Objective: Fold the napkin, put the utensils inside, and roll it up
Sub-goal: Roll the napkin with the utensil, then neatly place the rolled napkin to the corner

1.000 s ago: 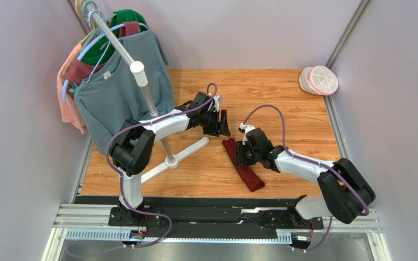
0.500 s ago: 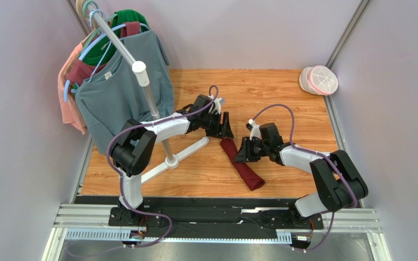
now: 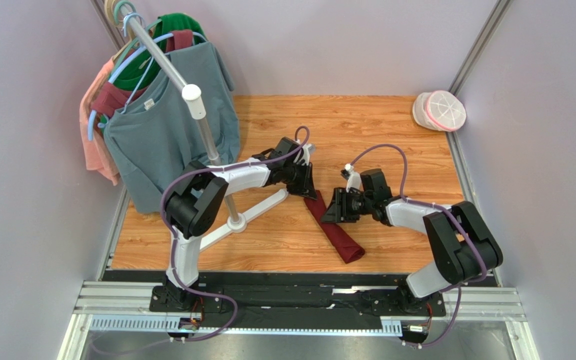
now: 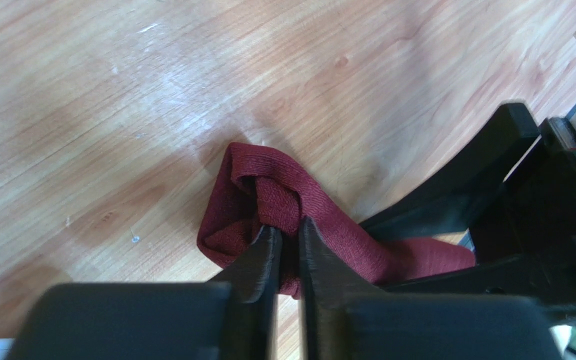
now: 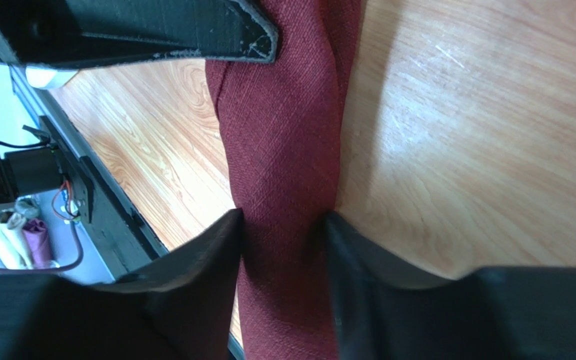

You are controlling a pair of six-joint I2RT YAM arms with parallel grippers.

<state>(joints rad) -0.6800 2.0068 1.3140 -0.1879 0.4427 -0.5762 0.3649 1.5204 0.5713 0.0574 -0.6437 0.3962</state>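
The napkin (image 3: 339, 235) lies as a long dark red roll, running diagonally on the wooden table (image 3: 389, 142). My left gripper (image 3: 310, 189) is at the roll's far end. In the left wrist view the left gripper (image 4: 287, 229) is shut on a fold of the napkin (image 4: 268, 184) there. My right gripper (image 3: 331, 214) sits at the roll's middle. In the right wrist view the right gripper (image 5: 283, 221) straddles the napkin (image 5: 283, 135), and both fingers press its sides. The utensils are hidden from every view.
A clothes rack with hanging shirts (image 3: 165, 124) stands at the left, its white T-shaped base (image 3: 259, 205) reaching close to the napkin's far end. A pink and white round object (image 3: 439, 110) lies at the back right corner. A black rail (image 3: 298, 289) borders the near edge.
My left gripper moved right and down onto the roll's far end and shut on it. The right arm turned its gripper in place at the roll's middle.
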